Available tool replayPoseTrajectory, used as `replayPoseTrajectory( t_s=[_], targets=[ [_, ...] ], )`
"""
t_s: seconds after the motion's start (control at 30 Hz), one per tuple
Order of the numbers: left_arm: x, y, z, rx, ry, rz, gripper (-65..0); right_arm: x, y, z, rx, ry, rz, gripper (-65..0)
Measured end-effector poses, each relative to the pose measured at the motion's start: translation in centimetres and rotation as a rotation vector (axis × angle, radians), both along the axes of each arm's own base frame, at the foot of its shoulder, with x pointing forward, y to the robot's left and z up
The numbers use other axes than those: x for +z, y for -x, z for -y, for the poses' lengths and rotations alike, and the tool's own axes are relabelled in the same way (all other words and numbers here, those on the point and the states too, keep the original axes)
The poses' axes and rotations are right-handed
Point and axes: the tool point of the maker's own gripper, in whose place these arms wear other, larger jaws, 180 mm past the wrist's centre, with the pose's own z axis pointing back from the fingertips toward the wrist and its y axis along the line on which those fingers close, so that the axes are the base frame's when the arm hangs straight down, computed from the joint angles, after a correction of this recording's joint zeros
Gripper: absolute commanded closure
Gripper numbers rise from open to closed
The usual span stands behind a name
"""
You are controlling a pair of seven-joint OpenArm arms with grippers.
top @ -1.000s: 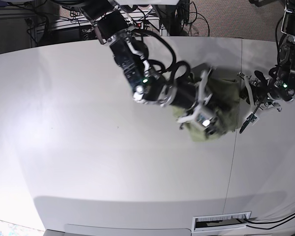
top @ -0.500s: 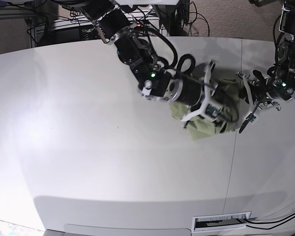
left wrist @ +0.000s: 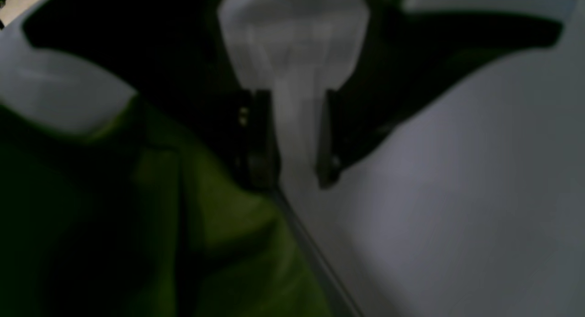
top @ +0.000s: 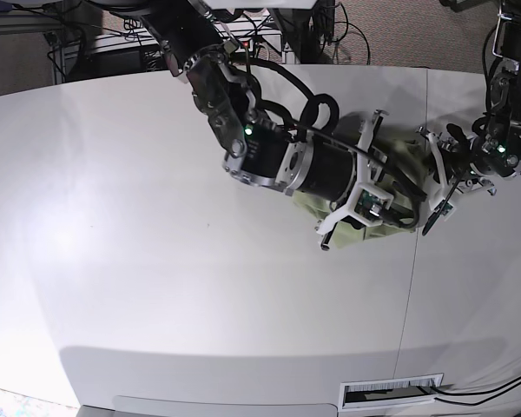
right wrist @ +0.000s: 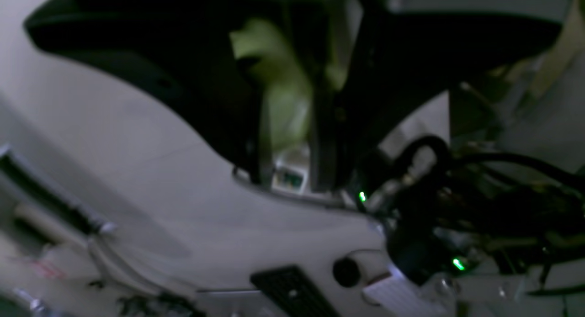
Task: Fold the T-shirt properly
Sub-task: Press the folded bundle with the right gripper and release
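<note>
My right gripper over bunched T-shirt at table far-right, jaws apart, nothing pinched; looks freed for regrasp. My left gripper low beside shirt's edge, jaws apart, empty, ready to pin.

The big white table has lots of bare room on the near and far-left sides, but the right arm lies across the T-shirt, with the left gripper crowding just beside the cloth's edge.
</note>
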Motion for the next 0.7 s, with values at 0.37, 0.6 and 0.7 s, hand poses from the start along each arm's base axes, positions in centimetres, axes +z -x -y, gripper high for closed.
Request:
replayPoseTrajectory(
  t_s=[0.37, 0.6, 0.7],
  targets=[
    [0.0, 0.0, 0.0, -0.001, 0.0, 0.003, -18.7, -1.0, 0.4, 3.4, -0.095, 0.104, -0.039, -16.0],
    [0.0, 0.0, 0.0, -0.001, -0.001, 0.003, -18.7, -4.6, -1.3, 11.6, -0.297, 0.13, -0.166, -16.0],
    [0.0, 0.0, 0.0, -0.001, -0.003, 0.003, -18.7, -6.6, -0.7, 13.9, -0.338, 0.157, -0.222, -16.0]
  ],
)
